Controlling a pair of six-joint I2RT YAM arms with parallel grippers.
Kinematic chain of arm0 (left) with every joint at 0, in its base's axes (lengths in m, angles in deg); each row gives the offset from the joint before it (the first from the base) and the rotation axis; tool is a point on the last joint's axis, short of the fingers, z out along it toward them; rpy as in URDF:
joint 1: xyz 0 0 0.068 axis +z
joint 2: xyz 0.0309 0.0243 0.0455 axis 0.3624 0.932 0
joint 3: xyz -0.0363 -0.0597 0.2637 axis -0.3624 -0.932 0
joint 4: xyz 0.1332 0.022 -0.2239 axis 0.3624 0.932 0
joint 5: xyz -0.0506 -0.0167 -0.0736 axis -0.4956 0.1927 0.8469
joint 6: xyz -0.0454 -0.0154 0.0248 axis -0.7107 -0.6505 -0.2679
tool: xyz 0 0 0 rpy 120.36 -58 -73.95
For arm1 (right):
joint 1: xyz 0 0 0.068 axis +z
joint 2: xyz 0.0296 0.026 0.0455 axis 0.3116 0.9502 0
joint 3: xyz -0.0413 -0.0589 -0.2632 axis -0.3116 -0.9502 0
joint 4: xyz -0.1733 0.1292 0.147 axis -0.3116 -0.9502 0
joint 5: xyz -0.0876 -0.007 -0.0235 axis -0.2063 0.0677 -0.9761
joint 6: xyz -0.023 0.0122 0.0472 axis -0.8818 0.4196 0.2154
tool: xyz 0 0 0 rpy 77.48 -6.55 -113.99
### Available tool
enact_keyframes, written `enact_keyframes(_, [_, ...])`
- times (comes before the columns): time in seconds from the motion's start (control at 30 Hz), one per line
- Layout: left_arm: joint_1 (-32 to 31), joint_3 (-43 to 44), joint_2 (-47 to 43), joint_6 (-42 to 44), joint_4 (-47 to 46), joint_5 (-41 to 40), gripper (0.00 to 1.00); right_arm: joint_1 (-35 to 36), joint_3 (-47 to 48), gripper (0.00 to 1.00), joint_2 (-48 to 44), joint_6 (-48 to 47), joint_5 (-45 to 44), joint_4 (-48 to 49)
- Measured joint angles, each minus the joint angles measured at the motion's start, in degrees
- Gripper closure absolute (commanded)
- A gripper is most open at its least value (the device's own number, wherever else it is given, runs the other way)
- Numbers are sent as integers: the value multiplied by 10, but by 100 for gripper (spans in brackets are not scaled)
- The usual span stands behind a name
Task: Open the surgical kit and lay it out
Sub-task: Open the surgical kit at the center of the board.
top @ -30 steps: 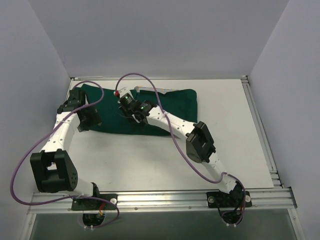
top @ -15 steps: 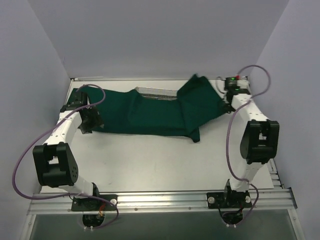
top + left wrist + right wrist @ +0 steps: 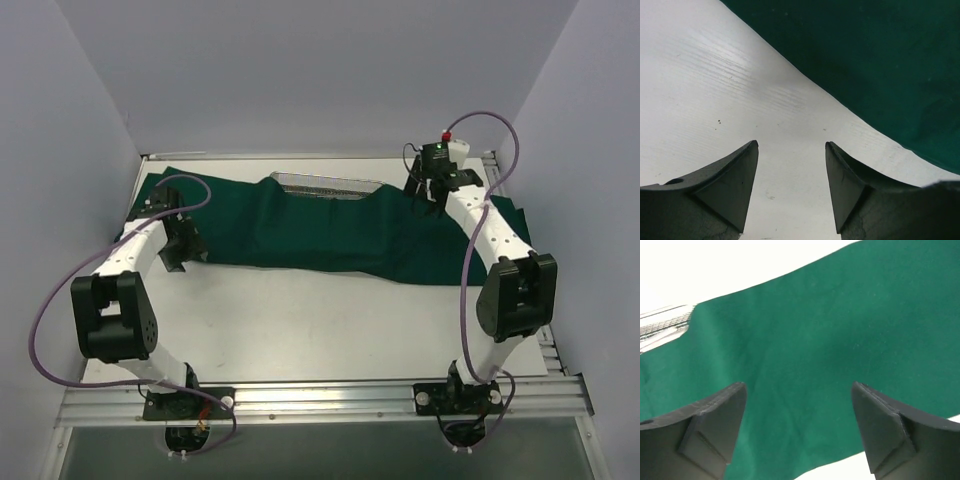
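The surgical kit's dark green drape [image 3: 300, 230] lies spread across the back of the table, still covering most of the silver wire-mesh tray [image 3: 325, 185], whose far edge shows. My left gripper [image 3: 180, 250] is open over bare table beside the drape's left front edge [image 3: 880, 60], with nothing between its fingers [image 3: 742, 175]. Open too, my right gripper [image 3: 431, 192] hovers above the drape's right part [image 3: 840, 330] and holds nothing. In the right wrist view a corner of the mesh tray [image 3: 662, 325] peeks out at the left. No instruments show.
White table [image 3: 300, 330] with grey walls on three sides. A metal rail [image 3: 520, 260] runs along the right edge, and the drape's right corner [image 3: 510, 215] reaches it. Purple cables loop off both arms.
My right gripper carried the drape's flap from the middle to the right, then opened and let it go. The drape now lies flatter and wider. The left arm barely moved.
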Motion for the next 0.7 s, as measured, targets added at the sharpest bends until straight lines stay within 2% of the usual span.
enact_keyframes(0.03, [0, 0, 7, 0, 0, -3, 37, -16, -9, 32, 4, 1, 19, 12])
enact_keyframes(0.07, [0, 1, 15, 0, -1, -4, 47, -35, -17, 44, 10, 1, 42, 19])
enact_keyframes(0.1, [0, 2, 25, -2, -3, -4, 51, -61, -21, 53, 22, 3, 71, 27])
enact_keyframes(0.13, [0, 3, 35, 1, -4, -6, 54, -77, -21, 75, 38, 2, 89, 33])
enact_keyframes(0.17, [0, 8, 47, 3, -4, -7, 57, -94, -19, 89, 56, -3, 97, 36])
enact_keyframes(0.2, [0, 12, 59, 5, -6, -7, 62, -103, -11, 95, 78, -3, 100, 35])
enact_keyframes(0.27, [0, 19, 76, 8, -14, -7, 73, -103, 3, 97, 120, 7, 106, 36])
enact_keyframes(0.3, [0, 24, 83, 11, -15, -6, 85, -97, 5, 98, 136, 14, 108, 37])
enact_keyframes(0.4, [0, 57, 118, 14, -22, -6, 98, -74, 0, 95, 165, 33, 110, 36])
enact_keyframes(0.5, [1, 120, 179, 12, -22, -9, 98, -54, -7, 92, 177, 40, 115, 40])
enact_keyframes(0.57, [1, 168, 231, 4, -23, -9, 98, -47, -2, 77, 193, 43, 117, 41])
enact_keyframes(0.7, [4, 214, 277, -16, -12, -7, 98, -47, 38, 67, 245, 45, 120, 42])
